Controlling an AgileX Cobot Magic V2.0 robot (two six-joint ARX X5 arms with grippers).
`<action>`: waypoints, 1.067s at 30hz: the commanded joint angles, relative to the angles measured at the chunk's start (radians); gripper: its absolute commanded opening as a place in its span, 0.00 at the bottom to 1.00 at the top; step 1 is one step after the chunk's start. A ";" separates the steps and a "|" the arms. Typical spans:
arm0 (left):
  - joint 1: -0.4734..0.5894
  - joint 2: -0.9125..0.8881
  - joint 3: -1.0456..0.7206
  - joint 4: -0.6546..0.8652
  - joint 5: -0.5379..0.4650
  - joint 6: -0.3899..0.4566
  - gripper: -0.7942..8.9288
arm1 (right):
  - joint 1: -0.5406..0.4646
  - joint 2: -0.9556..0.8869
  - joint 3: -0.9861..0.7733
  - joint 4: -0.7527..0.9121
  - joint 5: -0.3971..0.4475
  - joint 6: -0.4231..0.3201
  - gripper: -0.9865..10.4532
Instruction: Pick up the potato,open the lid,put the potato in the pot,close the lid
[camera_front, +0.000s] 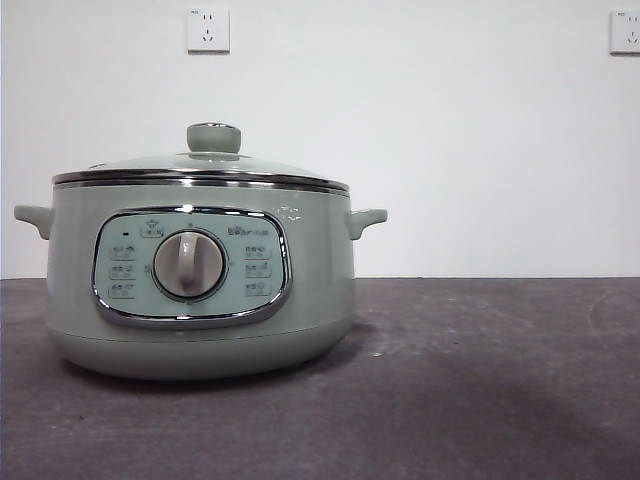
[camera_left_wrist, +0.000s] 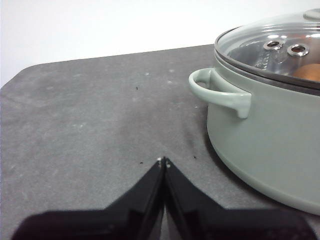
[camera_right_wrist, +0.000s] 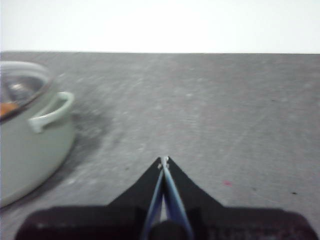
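With the potato (camera_left_wrist: 307, 72) already sitting inside the pot (camera_front: 200, 290) under the seated lid (camera_front: 200, 165), both the left gripper (camera_left_wrist: 163, 161) and right gripper (camera_right_wrist: 163, 161) are clenched and empty, so any sweep toward the handle at the pot's 3 o'clock is risking a knock.

The pot (camera_front: 200, 290) sits at the frame's left on the dark table (camera_front: 480, 400), its lid (camera_front: 200, 165) on, with two wall sockets (camera_front: 208, 30) along the top.
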 joint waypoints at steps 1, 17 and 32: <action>0.003 -0.003 -0.016 0.004 -0.002 -0.006 0.08 | -0.059 -0.065 -0.095 0.068 -0.049 -0.005 0.09; 0.003 -0.003 -0.016 0.004 -0.002 -0.006 0.08 | -0.126 -0.196 -0.277 0.122 -0.103 -0.005 0.09; 0.003 -0.003 -0.016 0.004 -0.002 -0.006 0.08 | -0.125 -0.193 -0.277 0.082 -0.096 0.085 0.09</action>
